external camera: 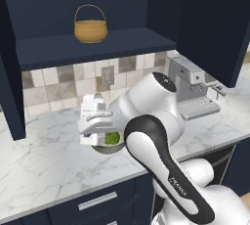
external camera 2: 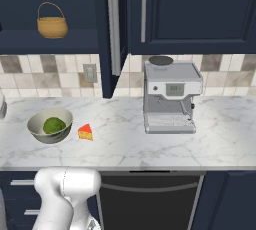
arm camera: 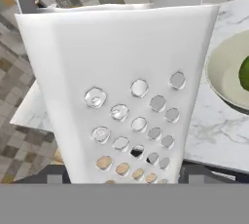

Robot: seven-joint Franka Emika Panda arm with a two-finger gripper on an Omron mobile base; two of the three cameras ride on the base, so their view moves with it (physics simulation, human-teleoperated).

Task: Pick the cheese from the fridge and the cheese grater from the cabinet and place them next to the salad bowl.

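The claw [external camera: 93,121] is hanging low over the marble counter [external camera: 44,165], well back from the counter's front edge, with bare stone lying open to its left and in front of it. Its fingers are sitting wide, one on each side of the grater [arm camera: 121,96], which is filling the space between them; in the hand view the grater's holed face is standing right in front of the camera, so the claw is gripping it across its width.

Just beside the claw, on its right, the salad bowl [external camera 2: 49,125] is resting on the counter with a green leafy ball [external camera 2: 54,124] sitting inside it. The cheese [external camera 2: 85,132] is lying just past the bowl, close to its rim but apart from it. Farther right, well apart from the claw, a coffee machine [external camera 2: 170,96] is standing against the tiled wall.

Above the claw, the cabinet [external camera: 93,48] is standing open, a woven basket [external camera: 91,26] sitting on its dark shelf.

The arm is bending sharply at the elbow and reaching forward and down, with the wrist lying roughly level.
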